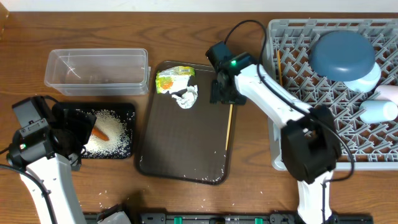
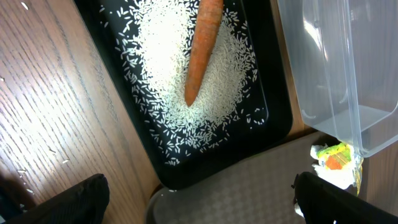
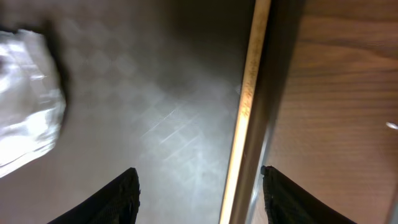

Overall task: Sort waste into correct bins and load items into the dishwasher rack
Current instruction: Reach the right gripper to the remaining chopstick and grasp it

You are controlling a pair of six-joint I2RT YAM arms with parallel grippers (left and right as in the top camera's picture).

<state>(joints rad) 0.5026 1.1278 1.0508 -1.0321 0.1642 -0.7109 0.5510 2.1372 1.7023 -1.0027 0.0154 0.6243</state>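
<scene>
A wooden chopstick (image 1: 229, 127) (image 3: 245, 112) lies along the right rim of the brown serving tray (image 1: 180, 143). My right gripper (image 1: 222, 93) (image 3: 199, 186) hangs open over its far end, the stick between the fingers, nearer the right one. The tissue (image 1: 186, 96) (image 3: 25, 99) and yellow-green wrapper (image 1: 174, 79) lie on that tray. The black tray bin (image 1: 127, 112) (image 2: 273, 124) holds rice (image 2: 180, 81) and the carrot (image 1: 99, 134) (image 2: 202, 50). Open and holding nothing, my left gripper (image 1: 73, 127) (image 2: 199, 199) is at its corner. The clear tub (image 1: 96, 68) (image 2: 336, 68) stands behind.
The grey rack (image 1: 298, 143) at right holds the dark-blue bowl (image 1: 342, 53), the light-blue bowl (image 1: 369, 78), the white cup (image 1: 379, 111) and a chopstick (image 1: 279, 65). Loose rice grains (image 1: 205, 178) lie on the serving tray's near edge and the wood.
</scene>
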